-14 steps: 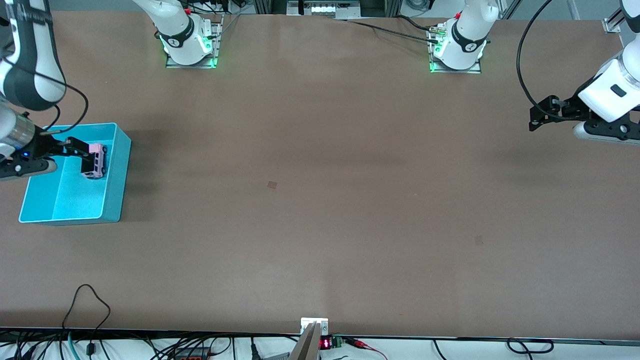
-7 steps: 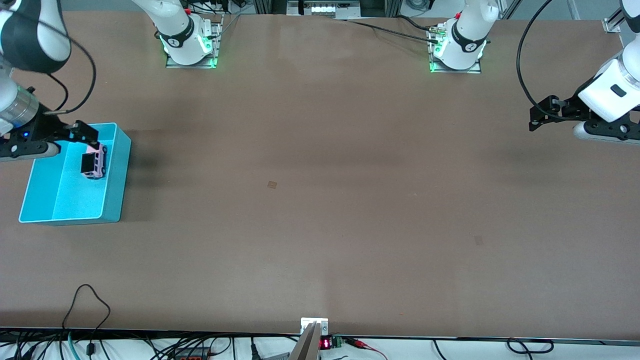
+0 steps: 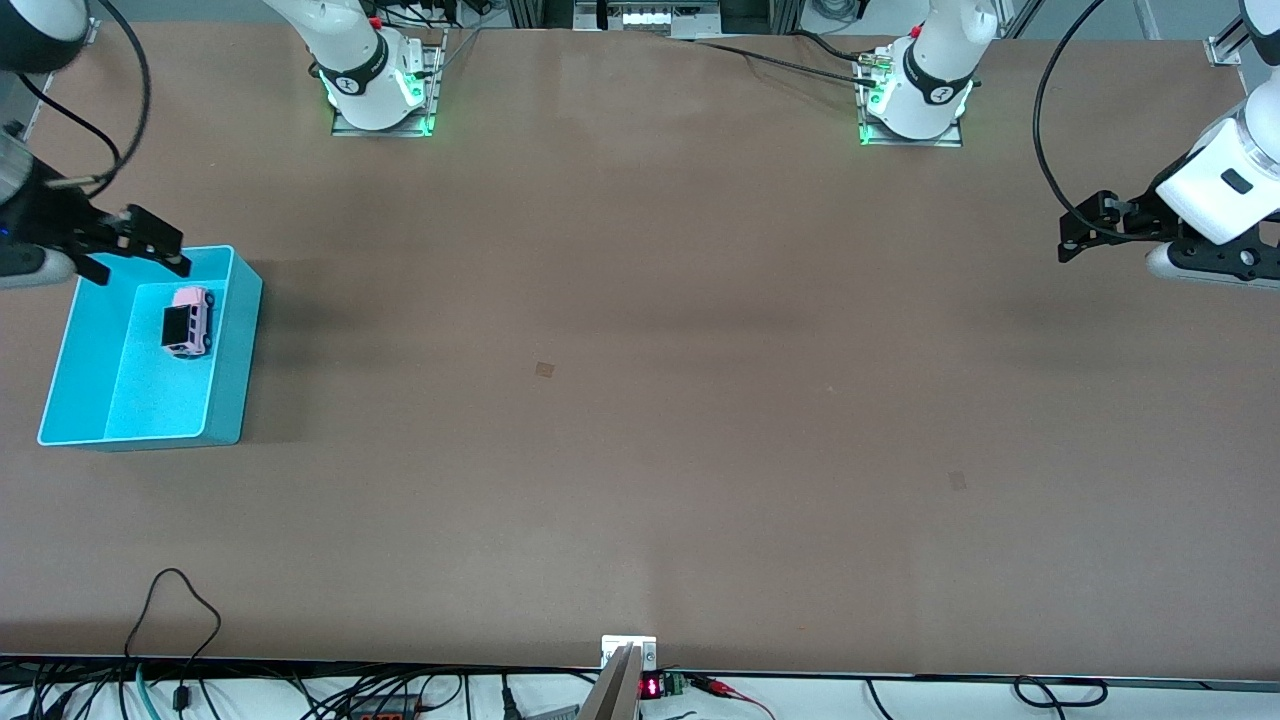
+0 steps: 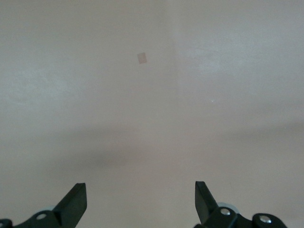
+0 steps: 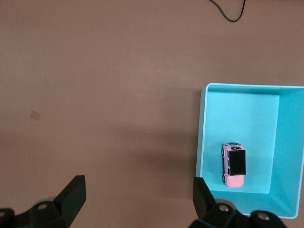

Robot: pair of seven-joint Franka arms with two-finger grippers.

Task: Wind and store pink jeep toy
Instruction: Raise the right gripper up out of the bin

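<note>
Inside cyan bin (image 3: 232, 350): pink jeep toy (image 3: 188, 321) | right gripper (image 3: 140, 245) above rim, jaws open | left gripper (image 3: 1085, 232) waits, jaws open

Both arms glossy white with black joint bands; bases on metal plates, green glow at foot; right arm (image 3: 350, 60) base shows small red fitting; left arm (image 3: 935, 70) trails black cable looping to wrist; left hand (image 3: 1085, 232) black, angular; right hand (image 3: 140, 245) black, small blue light beside it; fingers (image 5: 73, 194) dark wedge tips, silver screws on mounts.

A high front camera faces the robots; 2 wrist cameras look down, the right sharing the cyan bin (image 5: 285, 156).
</note>
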